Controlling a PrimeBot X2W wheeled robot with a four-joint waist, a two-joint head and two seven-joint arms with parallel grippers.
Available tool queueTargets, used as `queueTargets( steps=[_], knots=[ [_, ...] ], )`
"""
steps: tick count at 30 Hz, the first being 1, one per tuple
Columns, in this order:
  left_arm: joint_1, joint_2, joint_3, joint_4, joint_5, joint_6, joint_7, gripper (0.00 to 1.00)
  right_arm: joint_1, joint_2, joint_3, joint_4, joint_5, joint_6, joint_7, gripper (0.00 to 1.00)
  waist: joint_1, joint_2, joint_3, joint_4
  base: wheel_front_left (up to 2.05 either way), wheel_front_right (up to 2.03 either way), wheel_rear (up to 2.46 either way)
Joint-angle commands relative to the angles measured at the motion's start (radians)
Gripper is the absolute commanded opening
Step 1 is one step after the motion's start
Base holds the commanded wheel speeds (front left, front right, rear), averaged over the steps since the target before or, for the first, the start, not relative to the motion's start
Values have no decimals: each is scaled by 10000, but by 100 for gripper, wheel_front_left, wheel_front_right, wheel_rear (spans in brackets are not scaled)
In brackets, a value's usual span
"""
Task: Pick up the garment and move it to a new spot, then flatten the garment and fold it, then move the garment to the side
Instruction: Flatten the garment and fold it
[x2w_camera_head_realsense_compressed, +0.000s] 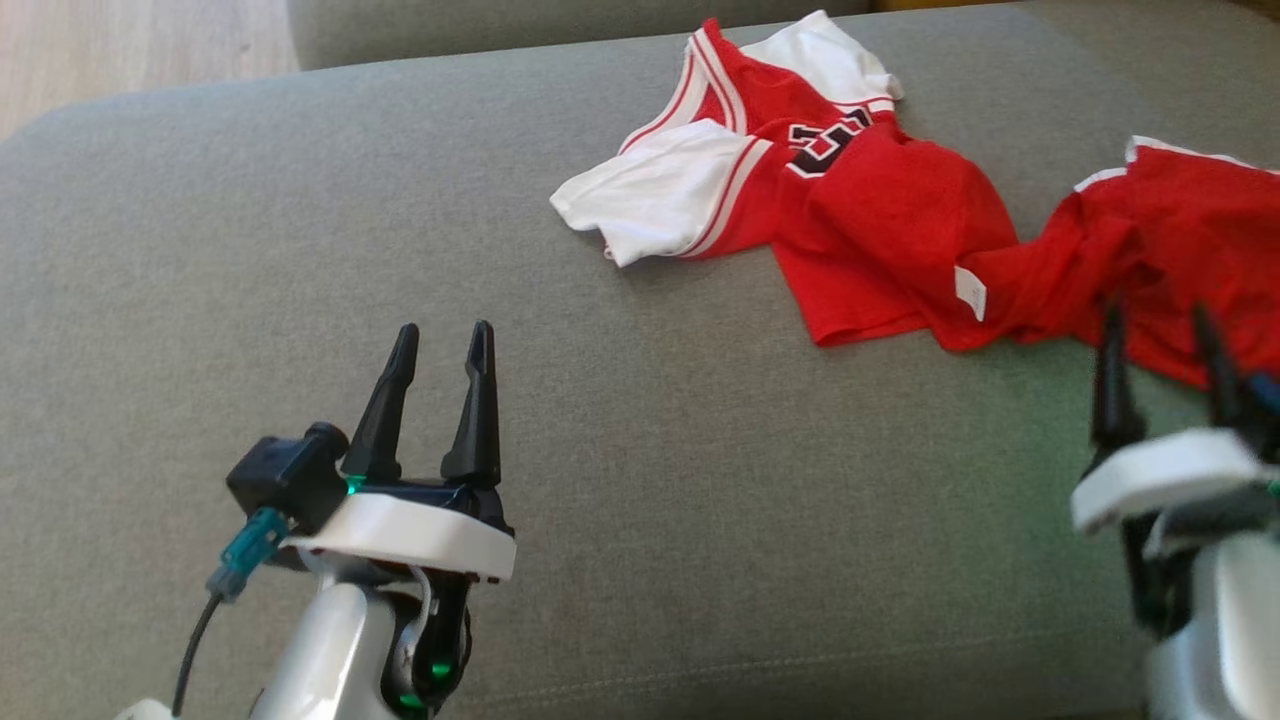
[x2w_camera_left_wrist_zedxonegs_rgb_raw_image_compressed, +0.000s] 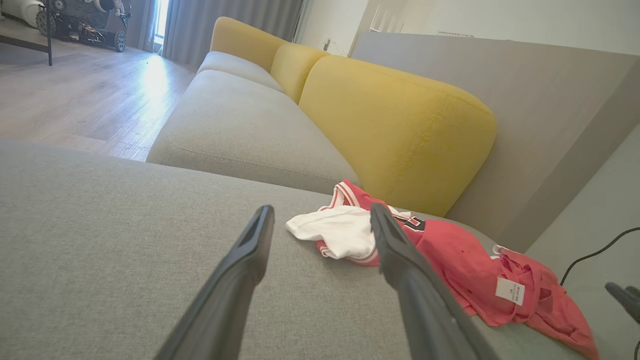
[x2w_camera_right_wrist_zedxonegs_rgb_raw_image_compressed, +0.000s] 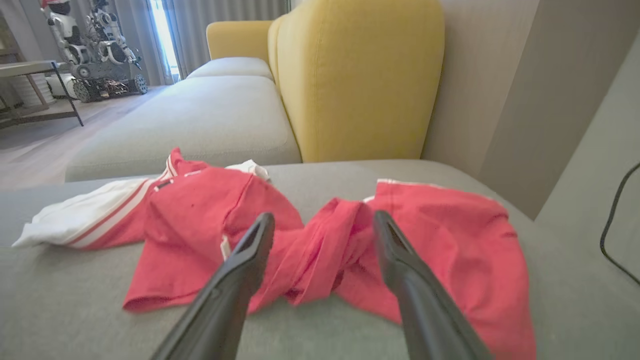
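Observation:
The garment (x2w_camera_head_realsense_compressed: 880, 215) is a red jersey with white sleeves and a black number, lying crumpled and twisted on a grey sofa cushion (x2w_camera_head_realsense_compressed: 300, 250), stretching from upper middle to the right edge. My right gripper (x2w_camera_head_realsense_compressed: 1160, 325) stands open at the lower right, its fingertips right at the jersey's near edge, nothing between them. From the right wrist, the twisted red cloth (x2w_camera_right_wrist_zedxonegs_rgb_raw_image_compressed: 325, 245) lies just beyond the open gripper (x2w_camera_right_wrist_zedxonegs_rgb_raw_image_compressed: 324, 222). My left gripper (x2w_camera_head_realsense_compressed: 440, 340) is open at the lower left, well apart from the jersey. In the left wrist view the jersey (x2w_camera_left_wrist_zedxonegs_rgb_raw_image_compressed: 450, 255) lies past the open gripper (x2w_camera_left_wrist_zedxonegs_rgb_raw_image_compressed: 320, 215).
Yellow back cushions (x2w_camera_left_wrist_zedxonegs_rgb_raw_image_compressed: 400, 130) rise behind the seat. A second grey seat (x2w_camera_right_wrist_zedxonegs_rgb_raw_image_compressed: 200, 120) extends beyond, with wooden floor (x2w_camera_left_wrist_zedxonegs_rgb_raw_image_compressed: 75, 100) to its side. A black cable (x2w_camera_right_wrist_zedxonegs_rgb_raw_image_compressed: 612, 220) hangs at the right. A wheeled machine (x2w_camera_right_wrist_zedxonegs_rgb_raw_image_compressed: 95, 50) stands far back.

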Motion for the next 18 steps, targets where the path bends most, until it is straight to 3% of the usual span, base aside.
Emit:
queueTargets(
  steps=[1, 8, 18],
  knots=[
    [-422, 74, 322, -289, 57, -80, -51, 100, 93, 29, 387, -388, 164, -7, -157, 100, 0, -1, -33, -73, 0, 0, 0],
    [-253, 74, 166, -229, 42, -121, -51, 100, 579, 132, 1389, -299, 519, -7, -699, 100, 0, -1, -98, -35, 0, 0, 0],
    [-494, 74, -30, -219, 101, -109, -51, 100, -809, -296, 1642, 1149, 63, -7, -713, 100, 0, -1, 540, 756, 0, 0, 0]
  ],
)
